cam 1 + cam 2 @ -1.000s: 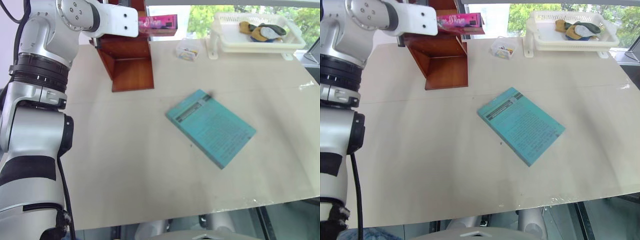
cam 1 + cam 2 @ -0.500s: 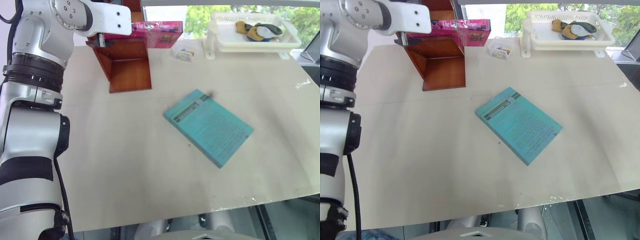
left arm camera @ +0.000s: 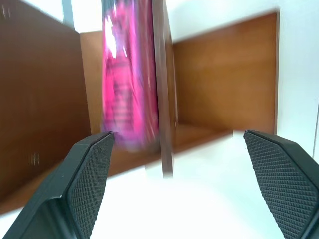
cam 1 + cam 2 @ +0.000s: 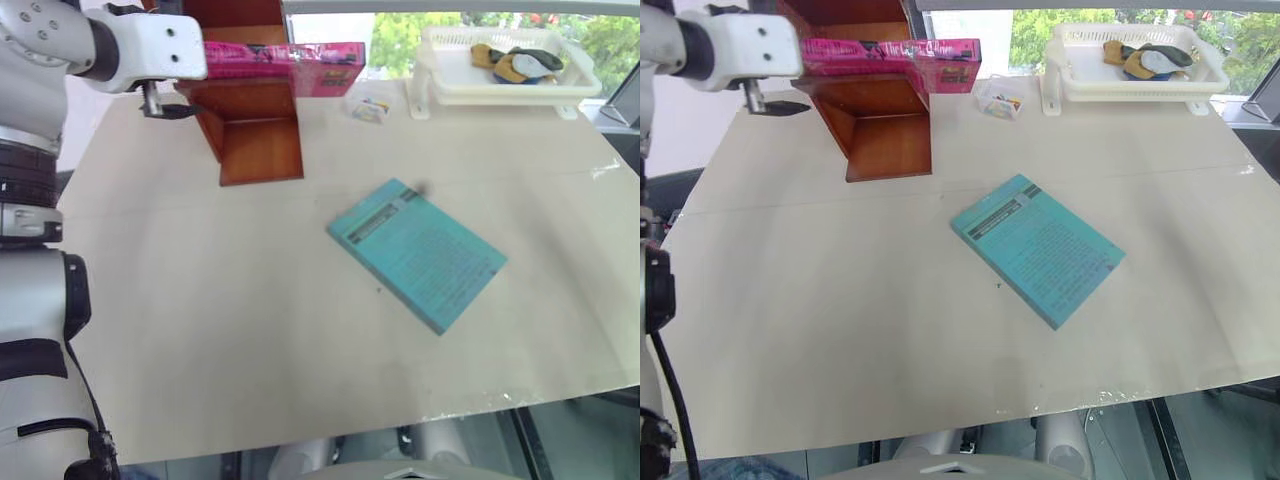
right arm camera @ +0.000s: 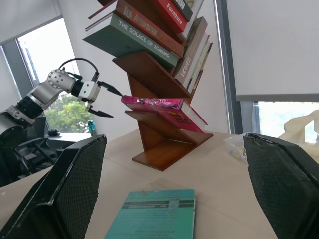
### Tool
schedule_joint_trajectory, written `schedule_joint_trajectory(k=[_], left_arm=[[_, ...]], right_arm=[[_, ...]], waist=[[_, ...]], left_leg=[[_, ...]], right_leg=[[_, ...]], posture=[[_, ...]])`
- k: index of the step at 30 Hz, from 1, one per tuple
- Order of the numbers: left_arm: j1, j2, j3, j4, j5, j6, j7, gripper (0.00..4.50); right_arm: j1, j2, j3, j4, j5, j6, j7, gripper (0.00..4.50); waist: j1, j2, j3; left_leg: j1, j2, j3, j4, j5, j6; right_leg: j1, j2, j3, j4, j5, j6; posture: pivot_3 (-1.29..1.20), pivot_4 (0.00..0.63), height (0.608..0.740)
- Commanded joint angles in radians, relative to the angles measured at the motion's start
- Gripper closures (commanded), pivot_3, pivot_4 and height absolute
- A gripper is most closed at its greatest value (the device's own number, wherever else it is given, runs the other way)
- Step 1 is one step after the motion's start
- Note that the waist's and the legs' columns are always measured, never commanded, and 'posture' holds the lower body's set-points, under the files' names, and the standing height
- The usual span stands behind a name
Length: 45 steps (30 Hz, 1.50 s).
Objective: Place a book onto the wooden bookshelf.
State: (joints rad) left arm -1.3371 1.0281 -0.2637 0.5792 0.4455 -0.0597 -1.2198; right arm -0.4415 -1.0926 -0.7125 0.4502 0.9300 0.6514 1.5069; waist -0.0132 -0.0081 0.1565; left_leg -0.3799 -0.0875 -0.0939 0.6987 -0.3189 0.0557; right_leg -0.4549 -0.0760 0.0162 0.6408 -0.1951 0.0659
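Right wrist view: thick pink book (image 5: pixel 159 106) lies on slanted wooden bookshelf (image 5: pixel 158 142).

Bookshelf (image 4: pixel 250 140), teal book (image 4: pixel 418 253) on table (image 4: pixel 250 330)

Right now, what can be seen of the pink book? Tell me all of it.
The pink book is a thick magenta paperback with white title lettering and small dark pictures near one end. It lies flat on a slanted shelf of the wooden bookshelf, one end overhanging the shelf's edge above the table. The right wrist view shows it as the lowest book, under a stack of others on the higher shelves. The left gripper hangs just off its near end with jaws open, not touching it.
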Motion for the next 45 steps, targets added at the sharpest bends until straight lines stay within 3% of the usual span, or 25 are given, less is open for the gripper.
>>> schedule_joint_trajectory(k=[1,14,26,45], left_arm=[[-0.014,0.006,0.031,-0.01,-0.006,-0.035,0.059,0.07],[-0.092,-0.115,-0.022,0.093,0.023,-0.098,0.139,0.07],[-0.219,-0.231,-0.116,0.413,0.145,-0.163,0.356,0.07],[-0.27,-0.246,-0.153,0.56,0.193,-0.192,0.436,0.07]], right_arm=[[-0.002,-0.016,-0.033,-0.036,0.015,-0.002,0.01,0.0],[0.086,0.01,-0.098,-0.119,0.037,0.009,-0.028,0.0],[0.188,0.053,-0.193,-0.227,0.065,0.022,-0.084,0.0],[0.217,0.073,-0.2,-0.266,0.087,0.009,-0.126,0.0]], waist=[[0.003,0.0,0.0],[0.001,0.0,0.0],[0.002,0.0,0.0],[0.001,0.0,0.0]], left_leg=[[0.0,0.0,0.0,0.001,0.0,0.0],[0.0,-0.001,0.001,0.002,0.0,0.0],[0.0,0.0,0.002,0.002,0.0,0.0],[0.0,-0.001,0.001,0.002,0.0,0.001]], right_leg=[[0.0,0.0,0.0,0.0,0.0,0.0],[0.001,0.0,0.0,0.001,0.0,0.0],[0.001,0.0,0.001,0.001,0.0,0.0],[0.001,0.0,0.0,0.002,0.0,0.0]], posture=[[0.0,0.15,0.74],[0.0,0.15,0.74],[0.0,0.15,0.74],[0.0,0.15,0.74]])
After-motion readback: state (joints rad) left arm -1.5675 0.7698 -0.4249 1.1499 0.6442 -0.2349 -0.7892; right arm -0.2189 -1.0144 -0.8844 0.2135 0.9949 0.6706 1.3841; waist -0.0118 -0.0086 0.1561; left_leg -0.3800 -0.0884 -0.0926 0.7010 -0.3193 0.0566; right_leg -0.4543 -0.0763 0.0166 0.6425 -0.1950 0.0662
